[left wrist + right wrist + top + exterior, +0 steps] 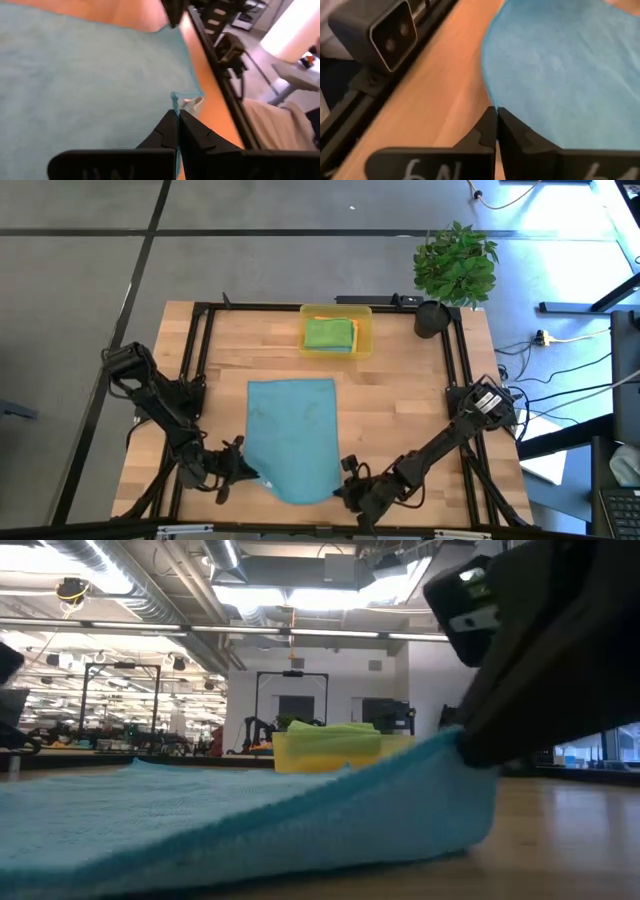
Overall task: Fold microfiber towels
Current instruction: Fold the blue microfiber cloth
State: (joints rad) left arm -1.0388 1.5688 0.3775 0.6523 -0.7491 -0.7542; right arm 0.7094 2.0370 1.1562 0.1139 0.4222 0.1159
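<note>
With the teal towel (292, 435) spread on the bench (400, 410) and its near corners pinched by the clenched left gripper (243, 470) and right gripper (343, 486), both corners would best be raised together and level

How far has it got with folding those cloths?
Done: folded green cloth on others in the yellow plastic tray. In hand: left gripper and right gripper pinch the near corners of the flat teal-blue microfiber cloth. Left: folding it, not yet begun.
</note>
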